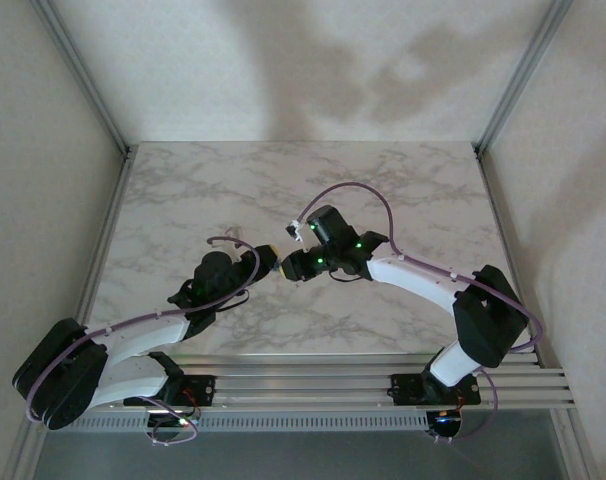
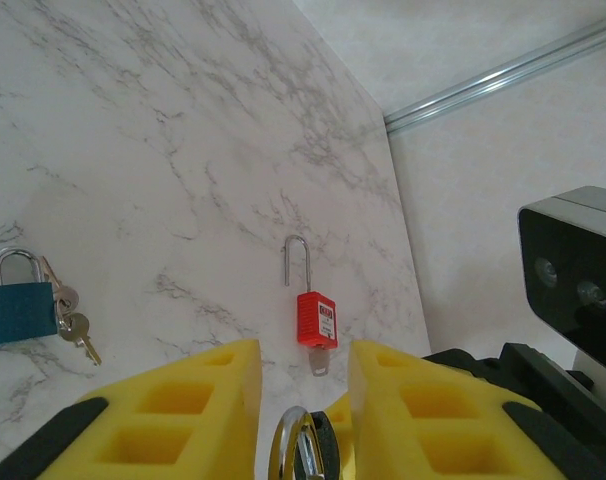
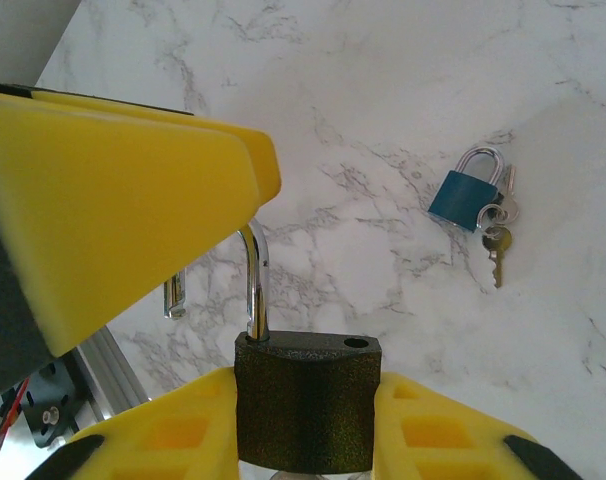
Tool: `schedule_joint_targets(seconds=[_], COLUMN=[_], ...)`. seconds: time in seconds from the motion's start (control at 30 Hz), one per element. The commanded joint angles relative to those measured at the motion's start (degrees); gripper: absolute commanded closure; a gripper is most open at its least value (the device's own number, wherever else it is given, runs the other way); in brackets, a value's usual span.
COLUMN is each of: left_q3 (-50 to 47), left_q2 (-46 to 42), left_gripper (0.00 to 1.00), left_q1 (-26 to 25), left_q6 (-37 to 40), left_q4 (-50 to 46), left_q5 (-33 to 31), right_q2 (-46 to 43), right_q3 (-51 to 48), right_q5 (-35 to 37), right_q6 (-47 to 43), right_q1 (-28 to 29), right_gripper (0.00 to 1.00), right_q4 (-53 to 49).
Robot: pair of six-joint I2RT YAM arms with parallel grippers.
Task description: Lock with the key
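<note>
The black padlock (image 3: 308, 380) is clamped in the right gripper (image 3: 303, 425). Its shackle (image 3: 253, 285) is flanked by the left gripper (image 2: 303, 385), jaws nearly closed; whether it is pinched cannot be told.

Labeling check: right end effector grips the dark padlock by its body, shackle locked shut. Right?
Not shut: the right wrist view shows the shackle swung open, its locking hole empty. The right end effector does grip the dark padlock by its body.
</note>
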Motion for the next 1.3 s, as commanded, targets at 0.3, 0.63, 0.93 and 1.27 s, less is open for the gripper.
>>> schedule_joint_targets(seconds=[0.3, 0.63, 0.93, 1.27], left_q3=[-0.38, -0.47, -1.46, -2.57], left_q2=[0.47, 0.48, -0.76, -3.11], left_gripper=[0.82, 1.00, 1.00, 1.00], left_q1=[-0.50, -0.51, -0.59, -0.58], left_q6=[1.47, 1.82, 2.00, 1.12], left_q4=[0.26, 0.17, 0.02, -1.41], left_q5=[0.95, 1.40, 0.13, -3.45], right_q2=[-1.86, -2.12, -2.11, -1.82], right_q3=[-0.77, -0.89, -1.08, -0.98], right_q5=[-1.39, -1.21, -1.28, -1.66], right_q6=[-0.99, -0.98, -1.03, -0.93], right_q1=[0.76, 0.75, 0.76, 0.75], right_gripper=[0.80, 0.81, 0.79, 0.68], right_q4=[2.07, 2.17, 2.35, 2.42])
